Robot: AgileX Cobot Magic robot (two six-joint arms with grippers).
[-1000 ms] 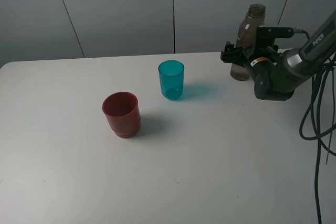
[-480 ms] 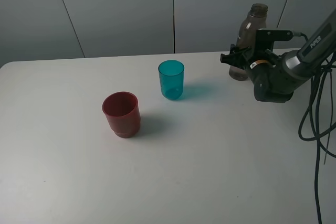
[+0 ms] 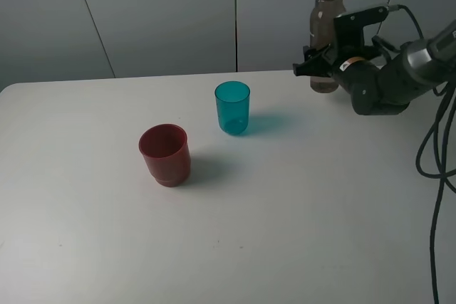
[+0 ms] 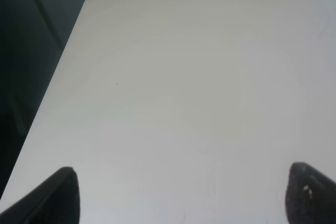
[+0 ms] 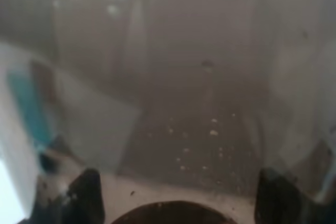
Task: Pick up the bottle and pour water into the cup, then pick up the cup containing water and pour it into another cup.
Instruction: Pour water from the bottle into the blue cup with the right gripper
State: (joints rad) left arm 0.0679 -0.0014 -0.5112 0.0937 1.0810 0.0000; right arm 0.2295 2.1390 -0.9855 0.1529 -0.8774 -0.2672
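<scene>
The right claw is closed on the lower body of the bottle, one finger in front of it and one behind. In the right wrist view the smoky plastic fills the space between the fingers. The bottle is held upright at the far right of the bench; its base is clear of the surface.

The left claw is spread wide over bare bench and holds nothing.

The teal cup stands to the left of the bottle, well apart from it. The red cup stands nearer and further left, apart from the teal cup. Both are upright.

Step in hand, as judged: pick-up of the bottle, first pour not yet begun. The next move calls for carrying the bottle left until its neck is above the teal cup, then tilting it slowly so that the stream lands inside the narrow rim.
</scene>
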